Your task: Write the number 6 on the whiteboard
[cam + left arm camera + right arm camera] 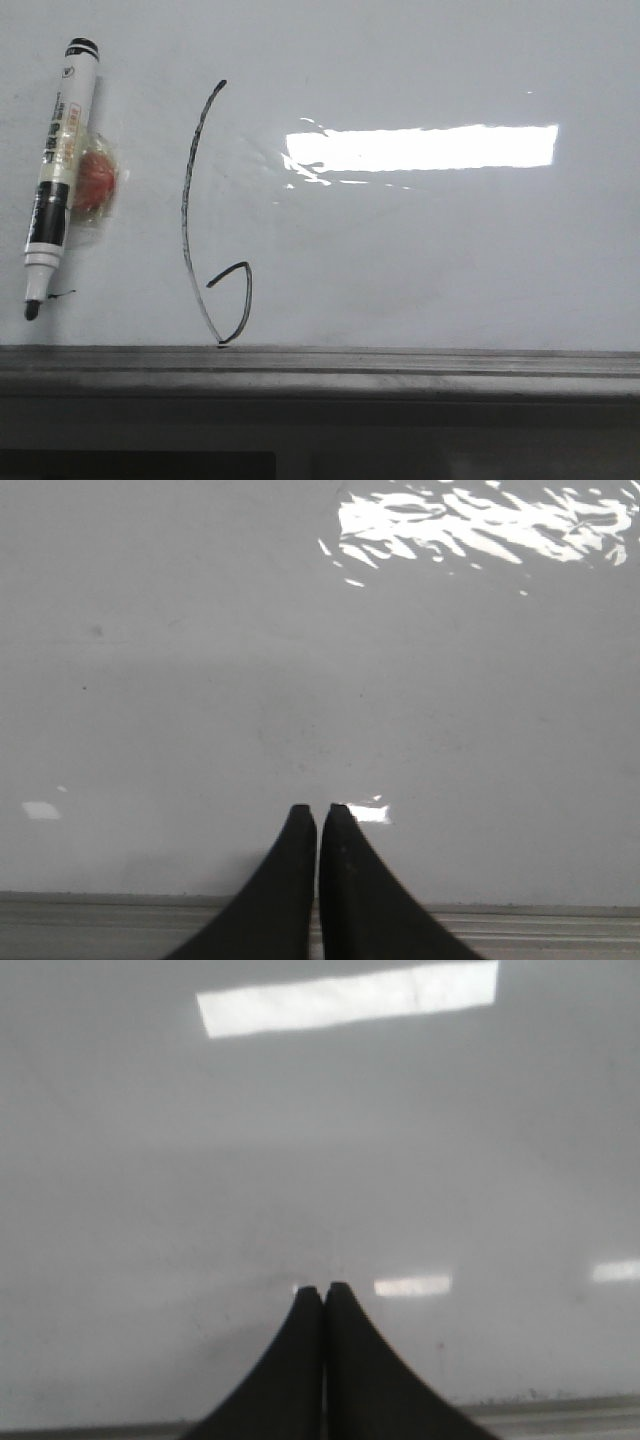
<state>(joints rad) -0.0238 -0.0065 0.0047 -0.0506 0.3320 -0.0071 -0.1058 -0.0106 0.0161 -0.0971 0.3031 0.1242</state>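
Front view: left of the number 6 (213,215), a marker (58,170) lies released on the whiteboard (450,260), apparently set aside once the digit was drawn. Both arms are hidden here. Left claw (318,812) and right claw (322,1290) are seen closed, empty.

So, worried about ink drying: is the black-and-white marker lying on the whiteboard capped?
Uncapped: the black-and-white marker shows its bare dark tip, beside a small smudge.
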